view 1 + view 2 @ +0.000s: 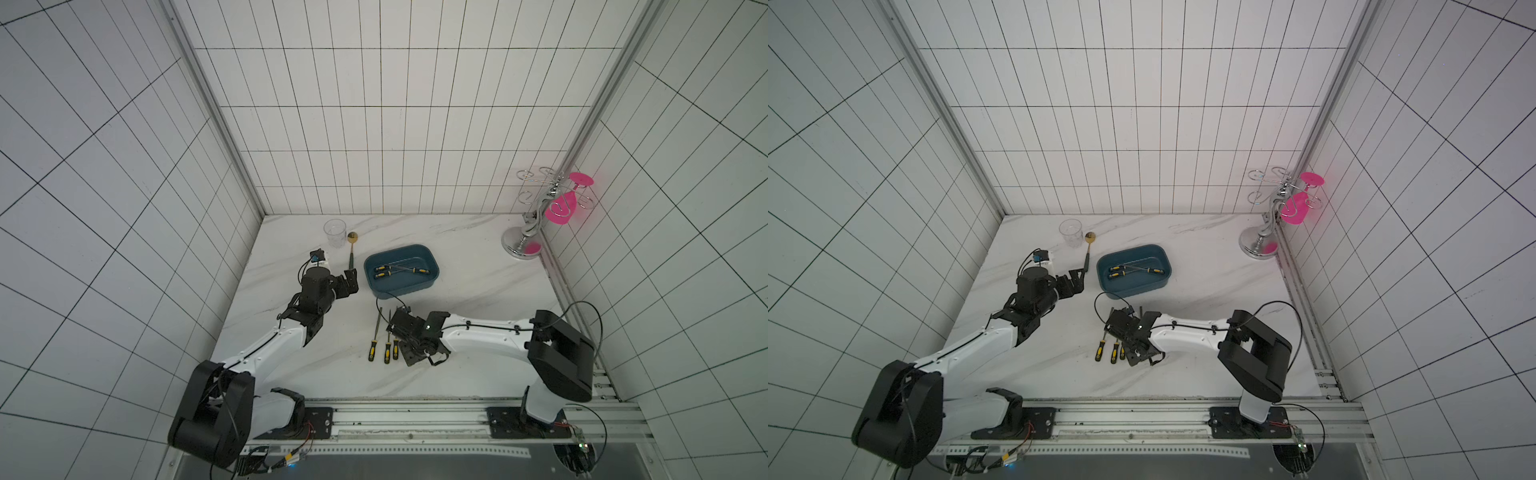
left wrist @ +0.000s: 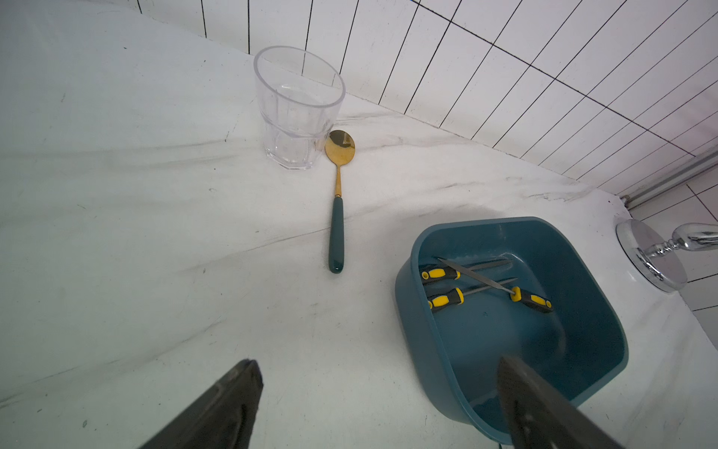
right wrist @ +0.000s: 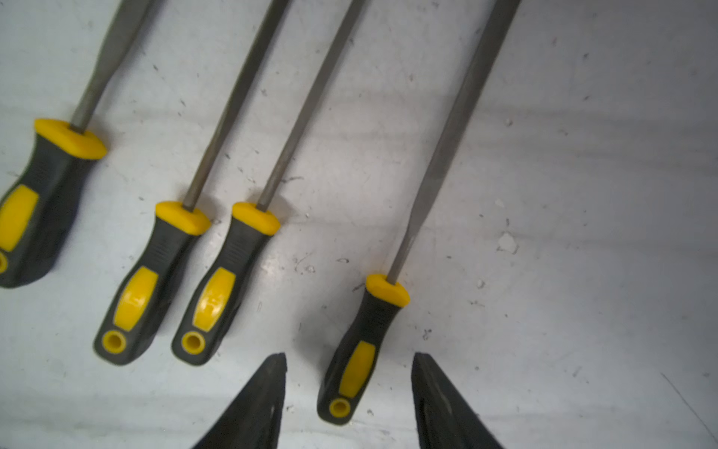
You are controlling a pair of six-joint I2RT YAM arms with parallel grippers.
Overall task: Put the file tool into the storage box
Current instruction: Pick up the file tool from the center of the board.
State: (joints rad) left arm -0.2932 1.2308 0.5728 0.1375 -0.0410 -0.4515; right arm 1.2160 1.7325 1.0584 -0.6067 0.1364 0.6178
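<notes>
The teal-blue storage box [image 1: 415, 286] [image 1: 1144, 289] [image 2: 419, 330] stands mid-table with three yellow-and-black files [image 1: 399, 270] [image 2: 443, 274] lying inside. Several more files [image 1: 372, 350] [image 3: 147, 283] lie side by side on the table in front of it. In the right wrist view my right gripper [image 3: 349, 355] is open and straddles the handle of the rightmost file [image 3: 365, 334], with a gap on each side. That file is hidden under the gripper in both top views. My left gripper [image 1: 352, 279] [image 2: 377, 361] is open and empty at the box's left end, one fingertip [image 2: 516, 381] above its rim.
A clear glass [image 1: 335, 232] [image 2: 299, 109] and a gold spoon with a teal handle [image 1: 352, 249] [image 2: 337, 210] sit at the back left. A chrome rack [image 1: 521, 243] holding a pink glass [image 1: 563, 205] stands in the back right corner. Tiled walls close three sides.
</notes>
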